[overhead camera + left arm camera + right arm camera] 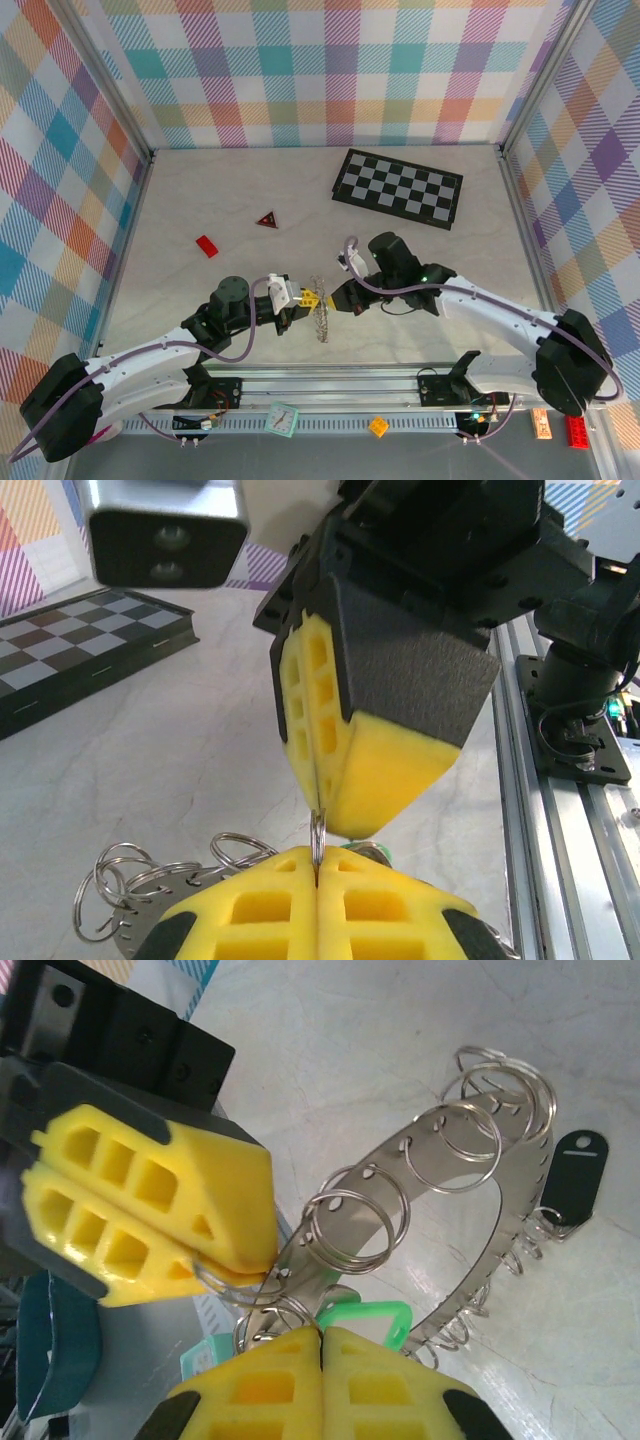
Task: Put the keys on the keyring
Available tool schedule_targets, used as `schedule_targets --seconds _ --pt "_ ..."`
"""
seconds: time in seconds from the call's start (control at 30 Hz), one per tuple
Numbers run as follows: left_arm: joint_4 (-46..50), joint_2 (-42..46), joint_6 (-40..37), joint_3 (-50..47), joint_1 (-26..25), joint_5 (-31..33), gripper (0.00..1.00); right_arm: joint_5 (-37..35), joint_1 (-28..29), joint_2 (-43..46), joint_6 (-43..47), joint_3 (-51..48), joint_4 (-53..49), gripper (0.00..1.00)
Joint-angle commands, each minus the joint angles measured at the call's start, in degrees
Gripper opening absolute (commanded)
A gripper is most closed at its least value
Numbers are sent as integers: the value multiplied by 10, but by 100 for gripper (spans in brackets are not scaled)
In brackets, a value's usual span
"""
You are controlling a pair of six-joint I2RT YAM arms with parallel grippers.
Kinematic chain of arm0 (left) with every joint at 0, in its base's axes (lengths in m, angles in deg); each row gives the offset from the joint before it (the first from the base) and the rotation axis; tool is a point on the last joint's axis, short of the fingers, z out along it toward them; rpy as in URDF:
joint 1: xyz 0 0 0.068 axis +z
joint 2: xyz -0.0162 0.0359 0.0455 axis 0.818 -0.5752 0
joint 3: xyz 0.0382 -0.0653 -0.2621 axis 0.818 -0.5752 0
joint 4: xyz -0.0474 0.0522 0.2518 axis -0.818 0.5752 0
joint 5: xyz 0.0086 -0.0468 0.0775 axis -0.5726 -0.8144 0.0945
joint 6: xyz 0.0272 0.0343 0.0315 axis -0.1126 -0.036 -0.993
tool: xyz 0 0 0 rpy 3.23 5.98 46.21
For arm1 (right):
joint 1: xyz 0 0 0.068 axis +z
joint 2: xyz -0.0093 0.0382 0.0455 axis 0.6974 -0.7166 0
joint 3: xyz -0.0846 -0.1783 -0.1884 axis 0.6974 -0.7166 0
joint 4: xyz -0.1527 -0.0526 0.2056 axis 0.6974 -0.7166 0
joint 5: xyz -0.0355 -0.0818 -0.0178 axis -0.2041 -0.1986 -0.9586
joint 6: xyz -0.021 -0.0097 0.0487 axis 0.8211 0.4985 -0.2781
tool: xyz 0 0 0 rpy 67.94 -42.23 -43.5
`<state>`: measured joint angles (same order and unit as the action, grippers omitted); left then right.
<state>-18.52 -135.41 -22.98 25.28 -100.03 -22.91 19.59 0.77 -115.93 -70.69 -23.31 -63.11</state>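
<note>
The keyring [321,318] lies twelve-to-six between them: left end effector [298,303] at nine, right end effector [345,298] at three, both clenched, seemingly on one split ring [317,836].

One high, two close
Overhead looked down from above and behind me; wrist cameras, close in, shared the keyring [508,1222].

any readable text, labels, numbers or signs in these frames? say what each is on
No text can be read in any view.
black tag: face looks blank, only a pale line.
red triangle: dark mark inside, too small to read.
teal clock: dial too small to read.
</note>
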Motion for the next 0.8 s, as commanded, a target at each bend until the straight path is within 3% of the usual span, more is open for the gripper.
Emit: schedule_targets --seconds 0.0,0.13,0.33,0.53,0.77 --pt "-48 9 2 -3 -6 -20 0 27 -3 -15 22 24 -14 0" --pt "-48 9 2 -4 -6 -19 0 17 -4 -3 31 24 -19 5" --pt "-50 9 3 -7 -6 -18 0 -33 -10 51 103 8 -21 30" --pt "-61 8 3 -10 -6 -16 0 -74 -10 94 295 -30 50 36" --pt "-74 6 8 -16 -6 -18 0 13 -10 96 443 -59 119 38"
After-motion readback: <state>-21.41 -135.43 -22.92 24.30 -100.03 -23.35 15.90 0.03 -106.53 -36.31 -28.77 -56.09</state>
